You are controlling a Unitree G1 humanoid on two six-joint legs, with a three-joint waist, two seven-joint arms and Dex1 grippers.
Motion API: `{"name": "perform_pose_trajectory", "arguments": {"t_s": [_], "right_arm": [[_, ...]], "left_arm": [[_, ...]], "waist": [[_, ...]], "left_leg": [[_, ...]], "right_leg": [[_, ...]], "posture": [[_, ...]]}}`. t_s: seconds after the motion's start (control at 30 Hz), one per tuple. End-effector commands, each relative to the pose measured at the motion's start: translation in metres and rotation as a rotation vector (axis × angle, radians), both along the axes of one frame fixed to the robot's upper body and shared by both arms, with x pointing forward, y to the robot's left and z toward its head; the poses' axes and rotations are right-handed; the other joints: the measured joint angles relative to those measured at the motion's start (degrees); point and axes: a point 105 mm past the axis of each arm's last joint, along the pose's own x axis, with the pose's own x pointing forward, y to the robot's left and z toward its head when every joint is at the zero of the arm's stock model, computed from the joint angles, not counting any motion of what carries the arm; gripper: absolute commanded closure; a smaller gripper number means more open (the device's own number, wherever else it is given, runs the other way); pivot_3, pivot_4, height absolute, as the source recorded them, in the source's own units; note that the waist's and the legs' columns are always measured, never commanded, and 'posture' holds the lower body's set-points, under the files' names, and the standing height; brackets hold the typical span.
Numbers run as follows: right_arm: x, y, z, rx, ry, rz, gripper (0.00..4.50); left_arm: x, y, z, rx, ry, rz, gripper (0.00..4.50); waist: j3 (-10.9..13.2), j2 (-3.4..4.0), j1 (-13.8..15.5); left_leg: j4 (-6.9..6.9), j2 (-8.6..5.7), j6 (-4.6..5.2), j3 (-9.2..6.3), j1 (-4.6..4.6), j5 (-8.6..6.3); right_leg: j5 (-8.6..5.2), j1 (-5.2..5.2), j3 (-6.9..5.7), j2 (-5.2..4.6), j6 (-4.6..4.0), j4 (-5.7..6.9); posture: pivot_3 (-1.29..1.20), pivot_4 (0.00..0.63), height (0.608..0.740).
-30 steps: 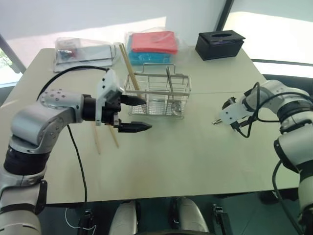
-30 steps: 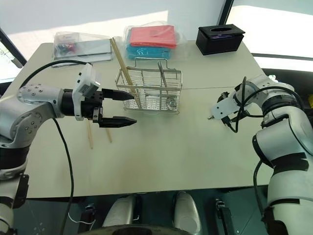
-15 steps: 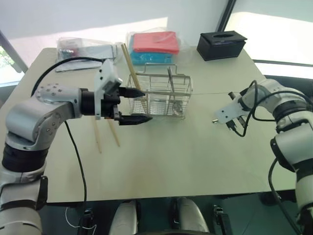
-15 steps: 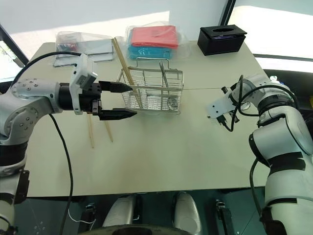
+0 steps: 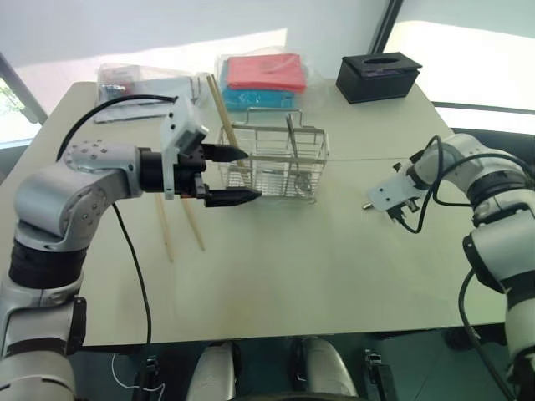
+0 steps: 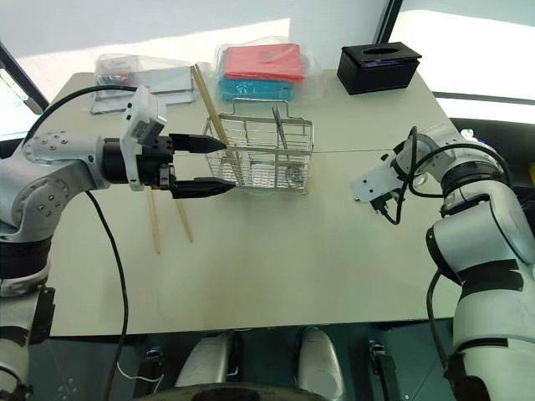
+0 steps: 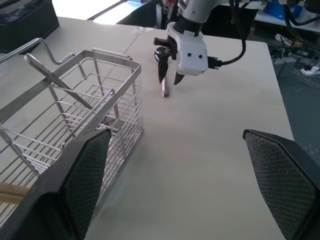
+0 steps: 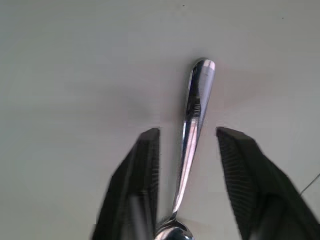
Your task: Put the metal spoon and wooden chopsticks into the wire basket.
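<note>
The left claw [image 5: 230,175] hangs above the desk [image 5: 334,251] with its two black fingers spread wide and nothing between them, its tips at the near left corner of the basket [image 5: 272,163]. The basket stands upright on the desk just past those tips. Two chopsticks lean inside it, at the end nearest the left claw, their tops slanting up and away over the rim. A thin metal piece [image 5: 290,138] (what it is I cannot make out) also leans in the basket, further from the claw. Two more chopsticks [image 5: 165,234] lie flat on the desk below and behind the left claw, side by side, outside the basket.

The right claw [image 8: 187,185] points steeply down at the desk, well apart from the basket. Its fingers stand partly open, one on each side of the spoon [image 8: 192,130], with a gap showing between each finger and the handle, so they are not gripping it. The spoon lies flat on the desk, its handle running straight out from between the fingers and its bowl under the claw's base.

Beyond the basket, far from both claws, sit a red and blue packet [image 5: 261,79], a clear bag [image 5: 142,88] and a black box [image 5: 376,77].
</note>
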Motion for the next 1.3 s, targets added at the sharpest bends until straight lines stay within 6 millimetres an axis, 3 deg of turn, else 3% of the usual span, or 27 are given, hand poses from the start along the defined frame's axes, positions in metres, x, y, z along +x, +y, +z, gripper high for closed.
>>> {"name": "perform_pose_trajectory", "arguments": {"t_s": [0.03, 0.83, 0.93, 1.03, 1.3], "right_arm": [[0.005, -0.002, 0.014, -0.011, -0.049, -0.007, 2.13], [0.011, -0.002, 0.003, -0.016, -0.066, -0.072, 2.13], [0.012, -0.002, 0.001, -0.021, -0.069, -0.075, 2.90], [0.012, -0.002, 0.000, -0.018, -0.066, -0.080, 4.44], [0.012, 0.001, -0.002, 0.015, -0.062, -0.095, 4.44]], "left_arm": [[-0.002, -0.001, 0.013, -0.013, -0.064, -0.012, 0.00], [-0.001, 0.008, 0.021, -0.022, -0.083, 0.048, 0.00], [-0.001, 0.008, 0.022, -0.023, -0.084, 0.053, 0.00], [-0.001, 0.008, 0.023, -0.023, -0.085, 0.056, 0.00], [0.003, 0.008, 0.027, -0.035, -0.100, 0.067, 0.00]], "waist": [[0.0, 0.00, 0.0], [0.0, 0.00, 0.0], [0.0, 0.00, 0.0], [0.0, 0.00, -0.1], [-0.1, -0.07, 0.0]], "left_leg": [[0.00, 0.00, -0.01, 0.00, 0.00, 0.01], [0.05, 0.00, -0.02, -0.01, 0.00, 0.01], [0.06, 0.00, -0.02, -0.01, 0.00, 0.01], [0.07, 0.00, -0.02, -0.01, 0.00, 0.01], [0.20, 0.00, -0.01, -0.07, 0.06, 0.00]], "right_leg": [[0.00, 0.00, 0.00, 0.00, 0.00, 0.00], [0.00, 0.02, 0.00, 0.00, 0.00, 0.01], [0.00, 0.03, 0.00, 0.00, 0.00, 0.01], [0.00, 0.03, 0.00, 0.00, 0.01, 0.02], [0.00, 0.15, 0.00, 0.01, 0.00, 0.08]], "posture": [[0.00, 0.150, 0.703], [0.00, 0.150, 0.703], [0.00, 0.150, 0.703], [0.00, 0.150, 0.703], [0.00, 0.150, 0.703]]}}
